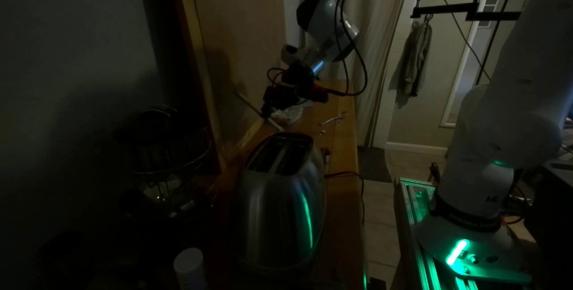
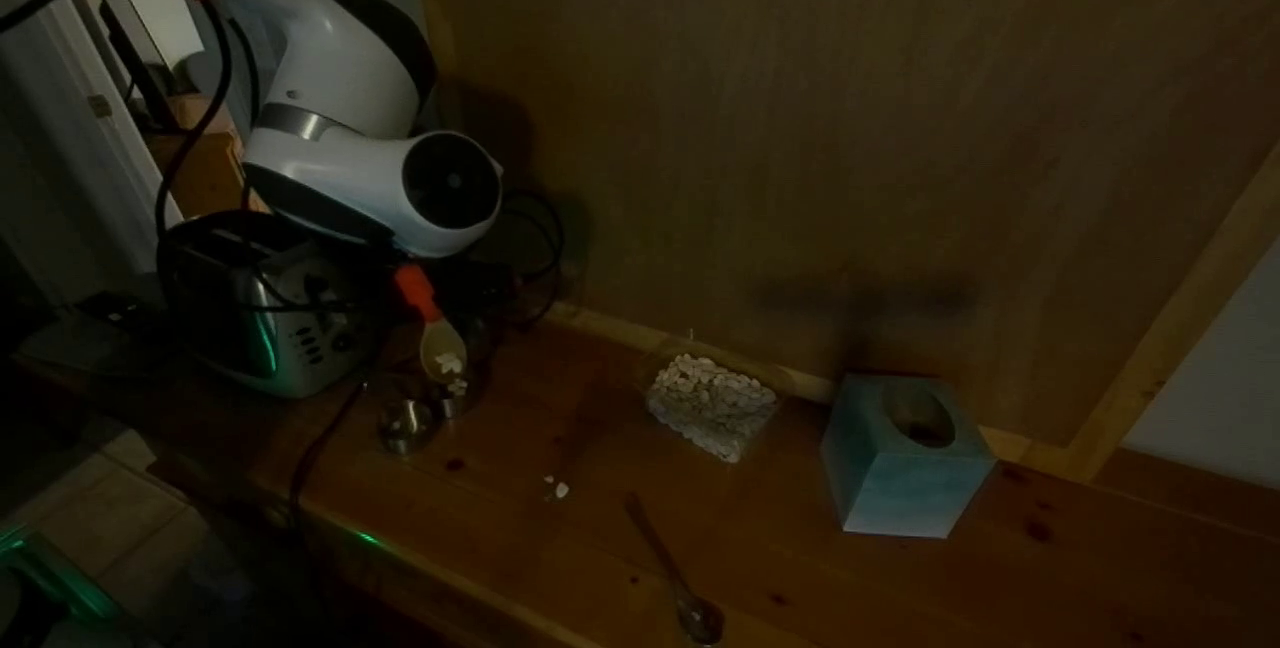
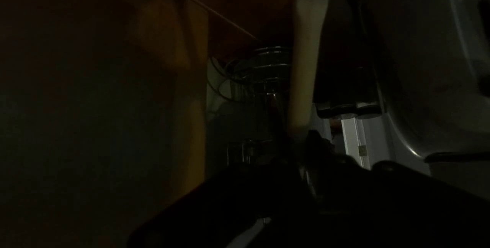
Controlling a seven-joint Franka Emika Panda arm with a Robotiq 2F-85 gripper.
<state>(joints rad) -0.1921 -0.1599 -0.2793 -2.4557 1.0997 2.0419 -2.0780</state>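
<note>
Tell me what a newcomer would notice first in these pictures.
Likely the glowing green light on the robot's base, in an exterior view, bright amid the gloom. Then the white arm above the wooden counter, its gripper holding, near the shiny toaster, a pale spoon bearing whitish bits. Farther along the counter, a pale blue box stands by the wooden panel.

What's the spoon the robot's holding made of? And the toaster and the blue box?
The spoon seems wooden and dull-finished: it's pale tan with little shine, though plastic is possible. The toaster looks like smooth metal: its silvery side reflects a green streak. The blue box may be matte cardboard, with flat sides and crisp edges, but it's too dark to be sure.
</note>
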